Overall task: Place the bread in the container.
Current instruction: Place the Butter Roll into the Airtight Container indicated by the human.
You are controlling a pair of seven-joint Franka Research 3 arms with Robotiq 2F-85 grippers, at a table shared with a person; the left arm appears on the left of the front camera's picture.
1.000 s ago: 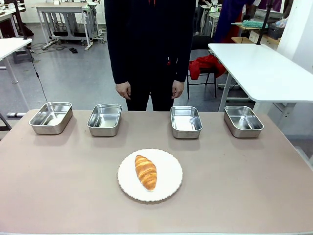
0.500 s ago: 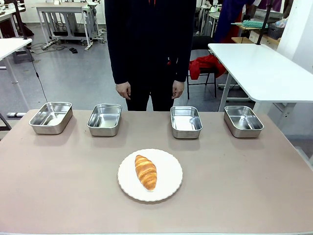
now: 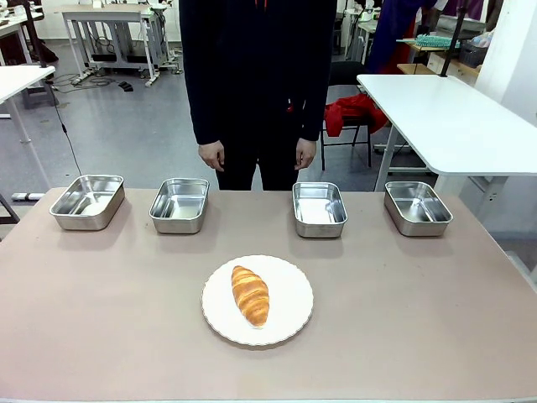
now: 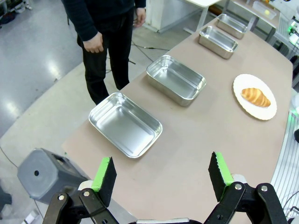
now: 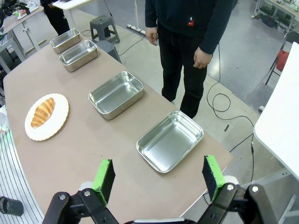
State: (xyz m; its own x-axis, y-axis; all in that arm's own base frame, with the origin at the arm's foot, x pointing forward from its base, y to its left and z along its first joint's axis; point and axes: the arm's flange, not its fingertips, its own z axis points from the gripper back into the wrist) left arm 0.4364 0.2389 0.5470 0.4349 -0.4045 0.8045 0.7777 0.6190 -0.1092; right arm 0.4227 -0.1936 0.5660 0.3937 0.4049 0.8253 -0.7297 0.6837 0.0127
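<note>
At the bottom edge of the left wrist view, on the left gripper (image 4: 161, 172): green-padded fingers (image 4: 103, 173) spread wide, clasping nothing. Hangs up in the air by the left end of the table (image 4: 196, 154), with the far-left pan (image 4: 125, 123) nearest below and the inner-left pan (image 4: 176, 79) just beyond it. Much the same on the right gripper (image 5: 158, 178) — fingers (image 5: 212, 175) released, nothing but air between them. Hovers by the table's right end, above the far-right pan (image 5: 170, 140), with the inner-right pan (image 5: 116, 94) next along.

On the near half of the table in the front view, about the middle: the croissant (image 3: 250, 295), lying lengthways on a white scalloped plate (image 3: 289, 315), a little left of the plate's centre, one tip towards the robot. Lies well apart from all four stainless-steel pans and from both grippers. Along the far edge, in one row: those four pans, two to each side of the middle, every one empty and shiny.

Behind the row, facing the gap between the two inner pans — a person (image 3: 256, 67) in dark clothing, standing upright, hands (image 3: 211, 155) hanging loose at the sides, touching nothing.
</note>
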